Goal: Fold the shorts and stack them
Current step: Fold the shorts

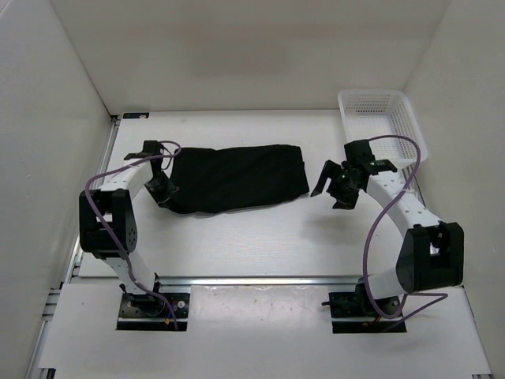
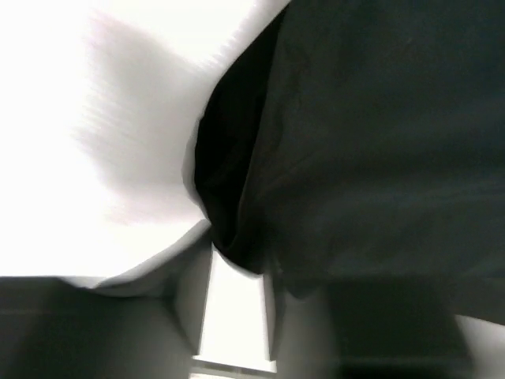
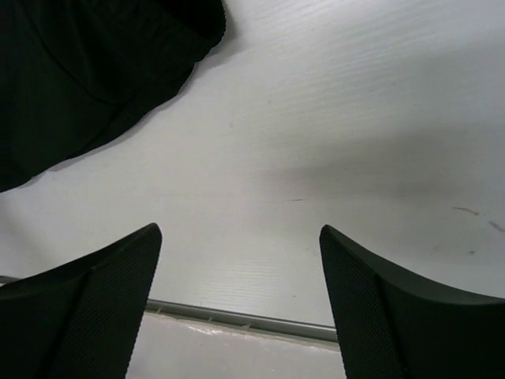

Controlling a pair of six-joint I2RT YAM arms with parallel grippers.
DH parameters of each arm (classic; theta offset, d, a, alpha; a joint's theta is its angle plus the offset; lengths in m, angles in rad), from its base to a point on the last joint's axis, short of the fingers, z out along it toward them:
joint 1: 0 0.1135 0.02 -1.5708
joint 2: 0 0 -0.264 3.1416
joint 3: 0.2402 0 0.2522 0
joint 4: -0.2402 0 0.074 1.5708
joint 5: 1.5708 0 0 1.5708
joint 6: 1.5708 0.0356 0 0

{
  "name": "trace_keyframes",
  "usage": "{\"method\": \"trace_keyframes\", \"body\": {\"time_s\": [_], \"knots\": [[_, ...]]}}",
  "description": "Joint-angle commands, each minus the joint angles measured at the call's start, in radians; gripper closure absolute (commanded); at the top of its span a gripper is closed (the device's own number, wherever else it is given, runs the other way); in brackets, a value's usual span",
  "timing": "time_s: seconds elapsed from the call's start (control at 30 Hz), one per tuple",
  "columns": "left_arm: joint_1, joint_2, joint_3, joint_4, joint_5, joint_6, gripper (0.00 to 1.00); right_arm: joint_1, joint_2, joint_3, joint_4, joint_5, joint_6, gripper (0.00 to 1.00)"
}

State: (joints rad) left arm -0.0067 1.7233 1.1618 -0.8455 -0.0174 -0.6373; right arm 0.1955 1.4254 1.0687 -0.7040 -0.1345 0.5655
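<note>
One pair of black shorts [image 1: 237,178] lies folded into a wide band across the middle of the white table. My left gripper [image 1: 162,188] is at the band's left end. In the left wrist view the black cloth [image 2: 371,158] fills the right side, and its folded edge sits between my blurred fingertips [image 2: 237,253], which are parted and opening. My right gripper [image 1: 335,185] is open and empty just right of the shorts. In the right wrist view it [image 3: 241,237] hovers over bare table, with the shorts' corner [image 3: 79,71] at the upper left.
A white mesh basket [image 1: 371,95] stands at the back right corner of the table. White walls close in the left, back and right sides. A metal rail [image 1: 260,279] runs along the table's near edge.
</note>
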Motion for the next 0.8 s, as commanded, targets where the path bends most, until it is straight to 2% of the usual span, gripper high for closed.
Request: {"method": "trace_keyframes", "body": {"time_s": [0.0,0.07,0.13,0.23,0.43,0.77], "knots": [[0.008,-0.057,-0.008,-0.003,-0.006,0.025,0.51,-0.005,-0.004,-0.012,0.057,-0.105,0.003,0.12],[0.008,-0.07,0.022,-0.015,-0.006,0.034,0.19,-0.005,0.041,-0.012,0.113,-0.14,0.039,0.08],[0.008,-0.102,0.048,-0.045,-0.015,0.034,0.0,-0.005,0.076,0.011,0.159,-0.2,0.085,0.04],[0.008,-0.142,0.126,-0.101,-0.039,0.034,0.0,-0.005,0.185,0.045,0.262,-0.22,0.123,0.01],[0.008,-0.198,0.196,-0.161,-0.071,0.034,0.0,-0.005,0.355,0.138,0.33,-0.241,0.197,0.01],[0.008,-0.22,0.231,-0.193,-0.09,0.034,0.0,0.015,0.503,0.206,0.397,-0.169,0.289,0.01]]}}
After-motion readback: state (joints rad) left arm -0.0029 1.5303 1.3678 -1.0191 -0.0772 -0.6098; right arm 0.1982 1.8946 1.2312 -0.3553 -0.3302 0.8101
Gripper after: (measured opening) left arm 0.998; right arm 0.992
